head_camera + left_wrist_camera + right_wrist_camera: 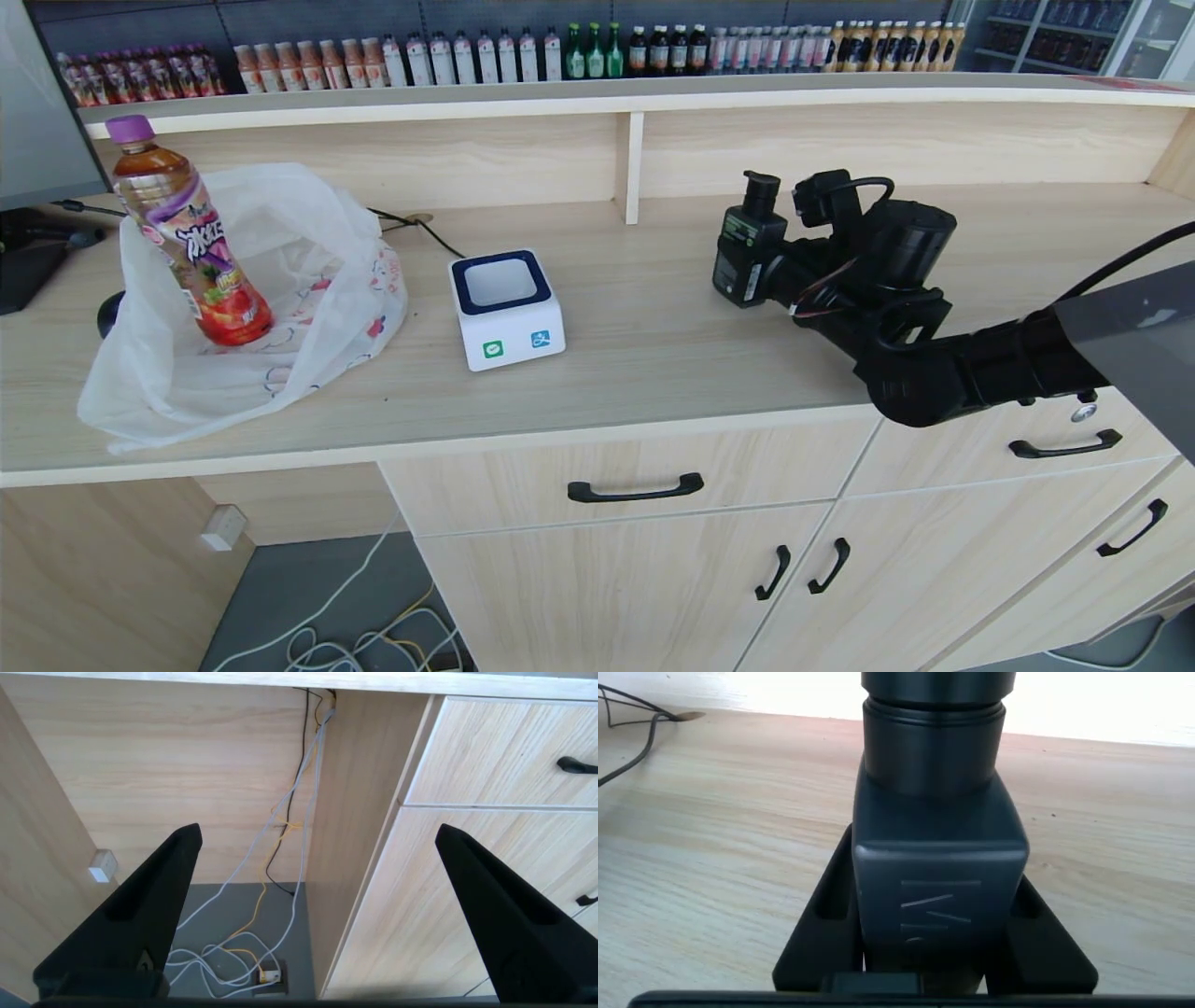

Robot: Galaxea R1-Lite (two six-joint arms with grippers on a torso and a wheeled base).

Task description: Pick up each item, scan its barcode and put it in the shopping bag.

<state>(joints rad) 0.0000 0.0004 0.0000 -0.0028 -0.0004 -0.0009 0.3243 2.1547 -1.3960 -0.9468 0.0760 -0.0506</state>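
Black and square in body, one dark bottle [747,245] is gripped upright by the right end effector [777,271], which is closed on its sides, over the right part of the bench [653,327]. The left end effector [318,838] is held wide open with nothing in it, below the bench edge and before the cabinet [486,859]. One white scanner [505,308] is placed between the dark bottle and one plastic bag [317,280]. One tea bottle [187,238] with a purple cap is leaned inside the bag.

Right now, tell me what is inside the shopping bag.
One purple-capped drink bottle leans inside the shopping bag. The bag's crumpled folds hide anything lying lower down.
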